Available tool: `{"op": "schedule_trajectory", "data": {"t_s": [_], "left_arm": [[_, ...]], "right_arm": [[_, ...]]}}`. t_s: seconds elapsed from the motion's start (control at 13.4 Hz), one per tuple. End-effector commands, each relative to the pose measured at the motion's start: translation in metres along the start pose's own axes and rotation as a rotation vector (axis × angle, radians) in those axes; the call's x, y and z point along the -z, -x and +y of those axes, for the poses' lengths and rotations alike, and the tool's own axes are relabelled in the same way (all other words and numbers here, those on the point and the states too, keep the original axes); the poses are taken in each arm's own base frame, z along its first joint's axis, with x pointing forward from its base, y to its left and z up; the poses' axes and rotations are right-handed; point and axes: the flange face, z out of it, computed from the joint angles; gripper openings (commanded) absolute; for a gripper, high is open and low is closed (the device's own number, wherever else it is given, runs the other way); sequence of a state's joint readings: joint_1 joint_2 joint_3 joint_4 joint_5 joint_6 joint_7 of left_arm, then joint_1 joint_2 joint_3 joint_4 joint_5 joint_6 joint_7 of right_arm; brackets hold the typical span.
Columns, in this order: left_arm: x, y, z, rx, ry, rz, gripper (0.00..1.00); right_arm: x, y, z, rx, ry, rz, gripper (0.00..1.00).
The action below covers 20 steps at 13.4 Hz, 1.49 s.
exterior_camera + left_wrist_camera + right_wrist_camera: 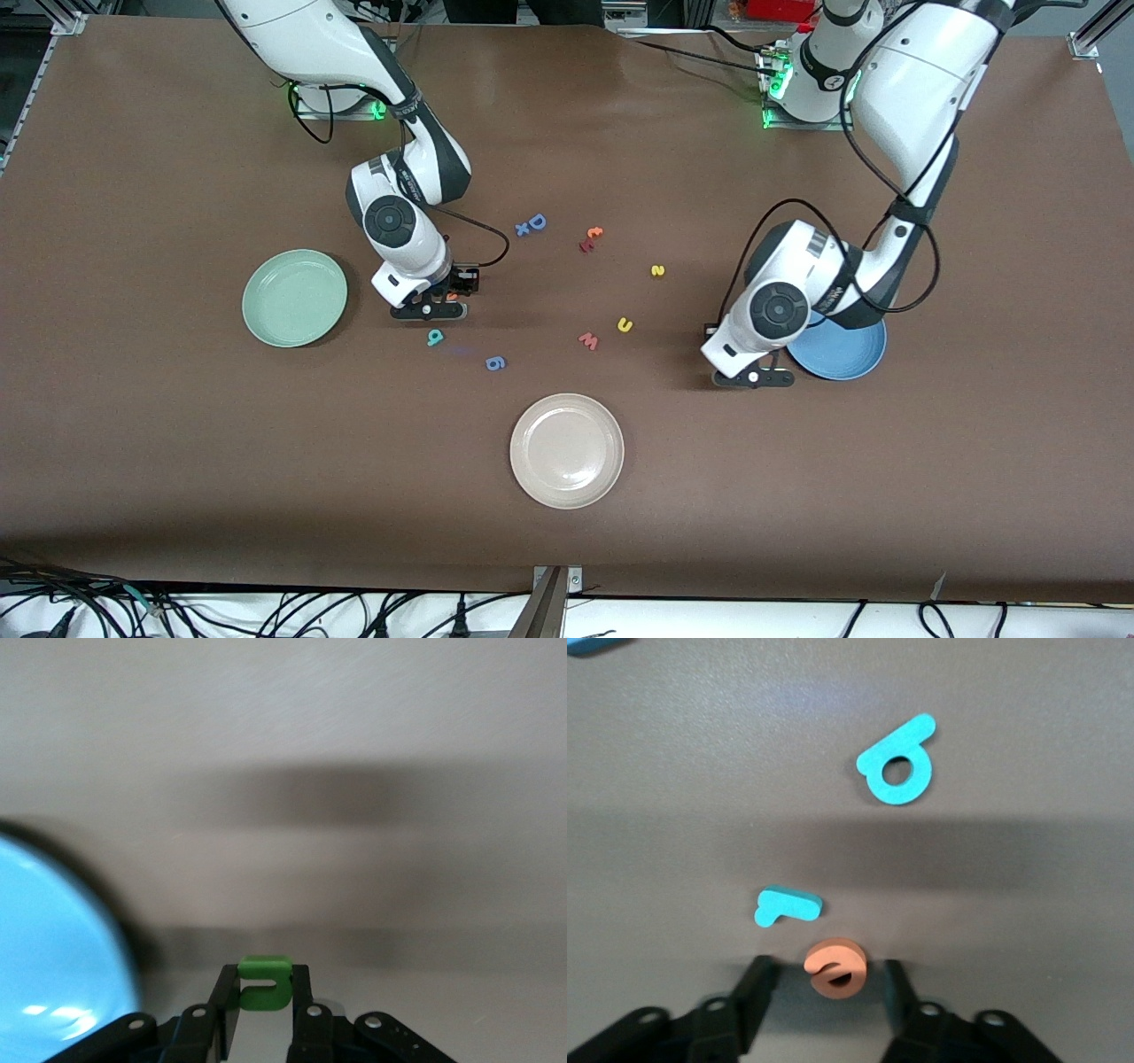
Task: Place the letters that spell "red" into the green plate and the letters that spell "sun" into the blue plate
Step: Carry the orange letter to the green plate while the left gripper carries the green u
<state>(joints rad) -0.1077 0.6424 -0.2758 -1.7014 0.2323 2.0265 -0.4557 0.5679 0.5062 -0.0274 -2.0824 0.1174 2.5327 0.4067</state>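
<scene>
My left gripper (753, 377) (264, 981) is shut on the green "s" (264, 985), over bare table just beside the blue plate (842, 354) (53, 948). My right gripper (431, 309) (827, 973) is low over the table beside the green plate (295, 297). Its fingers (756, 981) stand open on either side of the orange "e" (835, 968) (453, 298), a gap each way. The teal "r" (787, 905) lies close by and the teal "d" (897, 771) (434, 337) a little farther off. The yellow "n" (656, 270) and yellow "u" (625, 325) lie mid-table.
A beige-white plate (567, 450) sits nearest the front camera. A blue "g" (496, 362), a pinkish "w" (588, 340), a blue "D" (536, 221) and small orange and red letters (591, 237) are scattered mid-table.
</scene>
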Motion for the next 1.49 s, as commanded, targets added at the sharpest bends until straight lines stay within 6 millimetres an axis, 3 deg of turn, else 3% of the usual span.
{"op": "schedule_trajectory", "data": {"t_s": [0.0,0.3,0.52,0.6,0.67,0.9,1.12,1.27,1.42], "left_arm": [[0.005,0.012,-0.029,-0.058,-0.057,-0.095,0.13],[-0.007,0.014,-0.080,-0.113,-0.084,-0.221,0.14],[-0.018,0.005,-0.116,-0.143,-0.155,-0.216,0.16],[-0.023,0.003,-0.126,-0.156,-0.159,-0.222,0.42],[-0.024,0.001,-0.126,-0.170,-0.153,-0.218,0.99],[-0.008,-0.003,-0.114,-0.159,-0.094,-0.192,1.00],[0.017,0.006,-0.072,-0.115,0.090,-0.151,1.00],[0.028,0.011,-0.038,-0.065,0.116,-0.122,1.00],[0.030,0.024,0.005,0.004,0.160,-0.080,1.00]], "right_arm": [[-0.002,0.004,0.002,0.037,-0.004,-0.012,0.32],[-0.001,0.004,0.002,0.036,-0.005,-0.011,0.06],[0.010,0.001,0.002,0.031,-0.008,-0.007,0.05],[0.023,0.000,0.006,0.024,0.001,-0.032,0.05],[0.042,-0.008,0.018,0.007,0.010,-0.042,0.05],[0.091,-0.026,0.066,-0.025,0.027,-0.068,0.05],[0.121,-0.043,0.149,-0.058,0.050,-0.112,0.05],[0.117,-0.048,0.210,-0.076,0.071,-0.143,0.05],[0.099,-0.051,0.259,-0.078,0.094,-0.178,0.05]]}}
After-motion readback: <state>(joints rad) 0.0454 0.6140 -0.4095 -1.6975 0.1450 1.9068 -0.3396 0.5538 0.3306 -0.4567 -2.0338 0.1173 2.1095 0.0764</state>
